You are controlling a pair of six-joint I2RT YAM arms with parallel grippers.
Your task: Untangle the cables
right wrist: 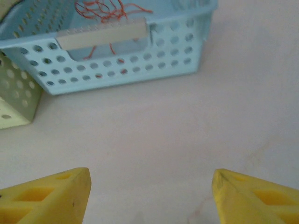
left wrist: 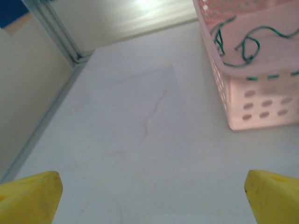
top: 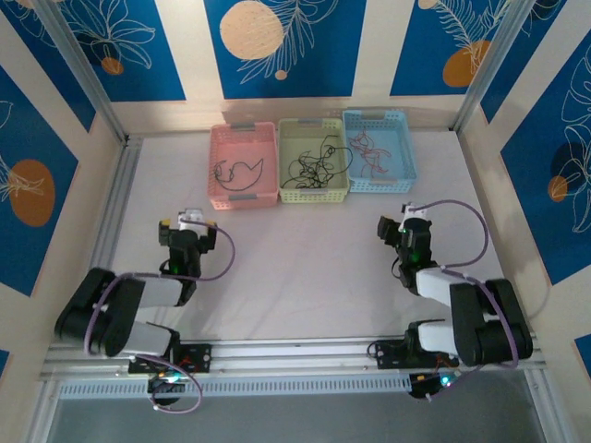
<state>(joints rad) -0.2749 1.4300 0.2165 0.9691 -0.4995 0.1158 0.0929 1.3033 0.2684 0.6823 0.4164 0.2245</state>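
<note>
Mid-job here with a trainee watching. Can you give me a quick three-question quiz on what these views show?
1. True or false: the left pincer is shut on a cable.
2. The cables in the blue basket are: A white, B red-orange, C yellow.
3. Fill in: the right pincer stands ___ and empty.
Key: 1 false; 2 B; 3 open.
</note>
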